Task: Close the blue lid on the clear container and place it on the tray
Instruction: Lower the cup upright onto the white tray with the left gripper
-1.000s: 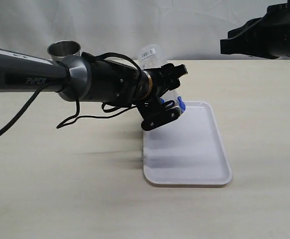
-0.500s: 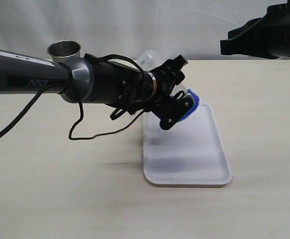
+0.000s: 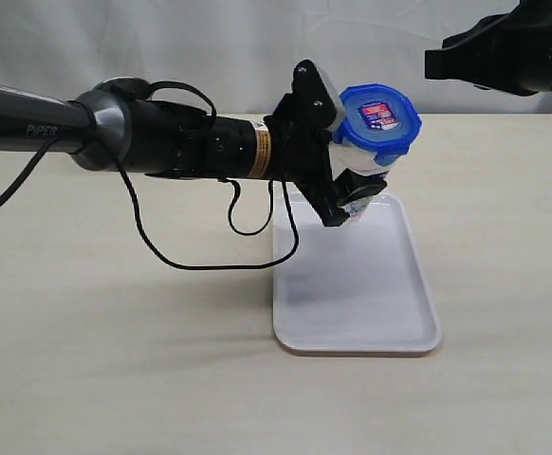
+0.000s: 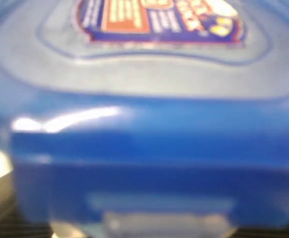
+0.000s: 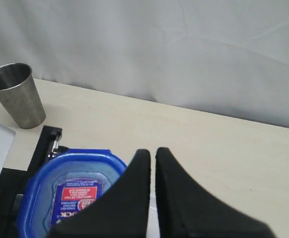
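The clear container (image 3: 359, 163) hangs in the air over the far end of the tray (image 3: 357, 303), tilted, lid end up. The blue lid (image 3: 380, 118) sits on its mouth, sticker face turned toward the exterior camera. My left gripper (image 3: 339, 150) holds the container's body, one finger above and one below. In the left wrist view the blue lid (image 4: 144, 144) fills the picture, blurred, and hides the jaws. My right gripper (image 5: 152, 154) is shut and empty, hovering above and beside the blue lid (image 5: 60, 191); it shows as a dark shape (image 3: 447, 62) at the upper right.
A grey steel cup (image 5: 16, 93) stands at the back of the table, left of the tray, mostly behind the left arm in the exterior view. A loose black cable (image 3: 210, 256) droops from the left arm over the table. A white curtain closes the back.
The left arm has rolled its wrist and lifted the container up and right, so the lid now faces the camera. The right arm has shifted slightly.
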You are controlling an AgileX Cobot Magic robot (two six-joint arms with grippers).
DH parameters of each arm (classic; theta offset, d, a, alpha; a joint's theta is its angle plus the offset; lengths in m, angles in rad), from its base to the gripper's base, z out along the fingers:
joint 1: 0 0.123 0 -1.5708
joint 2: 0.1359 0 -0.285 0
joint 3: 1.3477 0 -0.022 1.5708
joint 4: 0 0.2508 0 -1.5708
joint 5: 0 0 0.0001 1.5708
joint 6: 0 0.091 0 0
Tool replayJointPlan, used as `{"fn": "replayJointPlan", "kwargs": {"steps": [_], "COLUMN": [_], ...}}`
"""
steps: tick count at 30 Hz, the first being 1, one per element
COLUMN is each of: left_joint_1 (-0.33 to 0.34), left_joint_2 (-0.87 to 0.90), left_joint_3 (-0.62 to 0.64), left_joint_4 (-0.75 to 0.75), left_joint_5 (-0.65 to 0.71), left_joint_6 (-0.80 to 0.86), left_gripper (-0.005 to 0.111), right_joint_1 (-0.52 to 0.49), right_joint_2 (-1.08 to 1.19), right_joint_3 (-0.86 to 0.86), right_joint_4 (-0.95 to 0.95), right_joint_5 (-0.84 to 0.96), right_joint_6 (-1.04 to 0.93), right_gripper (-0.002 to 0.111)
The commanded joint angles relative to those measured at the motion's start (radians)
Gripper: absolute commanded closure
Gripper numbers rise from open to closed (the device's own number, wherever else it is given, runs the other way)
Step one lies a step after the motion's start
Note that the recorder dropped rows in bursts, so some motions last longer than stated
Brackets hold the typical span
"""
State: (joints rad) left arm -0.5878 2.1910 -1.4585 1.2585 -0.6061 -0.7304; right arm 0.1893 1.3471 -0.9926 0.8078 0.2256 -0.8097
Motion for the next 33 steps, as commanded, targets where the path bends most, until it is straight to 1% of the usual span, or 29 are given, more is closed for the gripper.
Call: {"fn": "replayJointPlan", "kwargs": {"steps": [1,3,8,14,18,19,21,22,23,26,27,28,30,33], "left_joint_1": [0.034,0.034,0.034,0.034,0.034,0.034,0.034,0.034,0.035,0.035,0.035,0.036,0.040,0.049], "left_joint_2": [0.038,0.055,0.111,0.139,0.139,0.139,0.139,0.139,0.139,0.139,0.139,0.135,0.130,0.126], "left_joint_3": [-0.010,-0.010,-0.010,-0.010,-0.010,-0.010,-0.010,-0.010,-0.010,-0.010,-0.010,-0.010,-0.010,-0.010], "left_joint_4": [0.002,0.004,0.010,0.120,0.093,0.084,0.084,0.084,0.086,0.082,0.080,0.091,0.098,0.098], "left_joint_5": [-0.195,-0.189,-0.199,-0.130,-0.132,-0.132,-0.132,-0.132,-0.132,-0.124,-0.113,-0.100,-0.088,-0.121], "left_joint_6": [-0.180,-0.213,-0.218,-0.216,-0.216,-0.216,-0.209,-0.206,-0.199,-0.178,-0.178,-0.180,-0.182,-0.187], "left_gripper": [0.107,0.107,0.107,0.107,0.106,0.103,0.092,0.082,0.068,0.020,0.010,0.002,0.002,0.002], "right_joint_1": [-0.005,-0.005,-0.005,-0.005,-0.005,-0.005,-0.005,-0.005,-0.005,-0.005,-0.005,-0.005,-0.005,-0.005], "right_joint_2": [-0.009,-0.009,-0.009,-0.009,-0.009,-0.009,-0.009,-0.009,-0.009,-0.009,-0.009,-0.009,-0.009,-0.009], "right_joint_3": [-0.007,-0.007,-0.007,-0.007,-0.007,-0.007,-0.007,-0.007,-0.007,-0.007,-0.007,-0.007,-0.007,-0.007], "right_joint_4": [-0.011,-0.011,-0.011,-0.011,-0.011,-0.011,-0.011,-0.011,-0.011,-0.011,-0.011,-0.011,-0.011,-0.011], "right_joint_5": [0.011,0.027,0.058,0.078,0.085,0.085,0.090,0.093,0.093,0.097,0.097,0.097,0.097,0.101], "right_joint_6": [0.013,0.013,0.013,0.013,0.013,0.013,0.013,0.013,0.013,0.013,0.013,0.013,0.013,0.013], "right_gripper": [0.104,0.104,0.104,0.104,0.104,0.104,0.104,0.104,0.104,0.104,0.104,0.104,0.104,0.104]}}
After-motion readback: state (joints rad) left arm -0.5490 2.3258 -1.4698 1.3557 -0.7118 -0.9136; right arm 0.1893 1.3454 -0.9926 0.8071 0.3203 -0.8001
